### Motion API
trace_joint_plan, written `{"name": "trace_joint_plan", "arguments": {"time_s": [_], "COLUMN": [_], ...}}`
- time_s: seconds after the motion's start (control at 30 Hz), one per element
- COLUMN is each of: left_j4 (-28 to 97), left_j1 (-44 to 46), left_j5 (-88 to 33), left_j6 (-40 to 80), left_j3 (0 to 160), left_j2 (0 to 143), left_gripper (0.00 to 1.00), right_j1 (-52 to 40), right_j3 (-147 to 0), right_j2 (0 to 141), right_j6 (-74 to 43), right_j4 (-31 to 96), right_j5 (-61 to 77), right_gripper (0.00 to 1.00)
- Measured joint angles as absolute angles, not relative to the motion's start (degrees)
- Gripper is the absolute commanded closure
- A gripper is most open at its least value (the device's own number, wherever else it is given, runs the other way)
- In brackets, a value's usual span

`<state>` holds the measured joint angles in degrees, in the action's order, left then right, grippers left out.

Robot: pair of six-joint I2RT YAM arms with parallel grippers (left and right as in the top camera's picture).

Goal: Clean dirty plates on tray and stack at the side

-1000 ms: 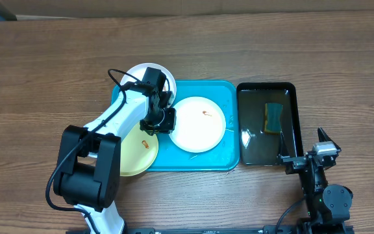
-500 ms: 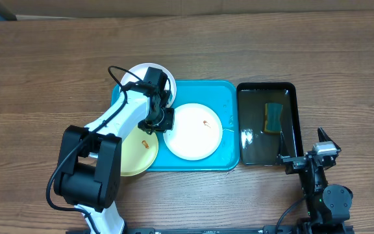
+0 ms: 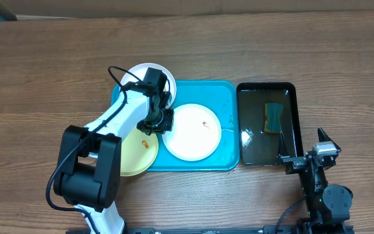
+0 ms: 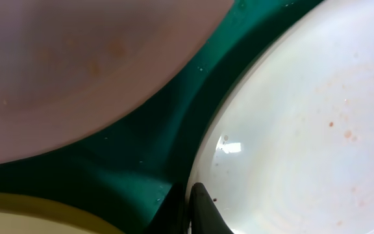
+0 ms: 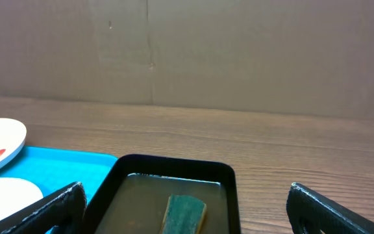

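On the turquoise tray lies a white plate with a small orange smear. My left gripper is shut on this plate's left rim; in the left wrist view its black fingers meet at the rim of the plate. A second white plate overhangs the tray's far left corner, partly under the arm. The pale yellow plate rests on the tray's near left edge. My right gripper stands open and empty, near the black tray's front edge.
A black glossy tray holding murky water and a green sponge sits right of the turquoise tray. In the right wrist view the sponge lies straight ahead between the open fingers. Bare wooden table surrounds both trays.
My left gripper has closed on the middle white plate's rim, and the plate has slid a little to the left and toward the front. The right arm has not moved.
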<state>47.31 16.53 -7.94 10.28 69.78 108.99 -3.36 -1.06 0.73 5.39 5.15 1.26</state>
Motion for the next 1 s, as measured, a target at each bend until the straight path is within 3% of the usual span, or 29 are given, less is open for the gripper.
{"name": "trace_joint_plan", "arguments": {"time_s": [0.27, 0.73, 0.87, 1.0], "left_j4": [46.1, 47.2, 47.1, 46.9], "left_j1": [16.5, 16.5, 16.5, 16.5], "left_j5": [-8.3, -8.3, -8.3, -8.3], "left_j6": [10.3, 10.3, 10.3, 10.2], "left_j3": [69.8, 69.8, 69.8, 69.8], "left_j2": [109.0, 109.0, 109.0, 109.0], "left_gripper": [0.78, 0.92, 0.92, 0.84], "right_j1": [-3.4, -3.4, -3.4, -3.4], "right_j3": [-1.1, -1.1, -1.1, -1.1], "right_j2": [0.7, 0.7, 0.7, 0.7], "right_j6": [5.4, 3.2, 1.0, -4.9], "right_j4": [5.2, 4.4, 4.4, 4.6], "right_j5": [1.3, 4.3, 6.2, 7.2], "right_gripper": [0.0, 0.0, 0.0, 0.0]}}
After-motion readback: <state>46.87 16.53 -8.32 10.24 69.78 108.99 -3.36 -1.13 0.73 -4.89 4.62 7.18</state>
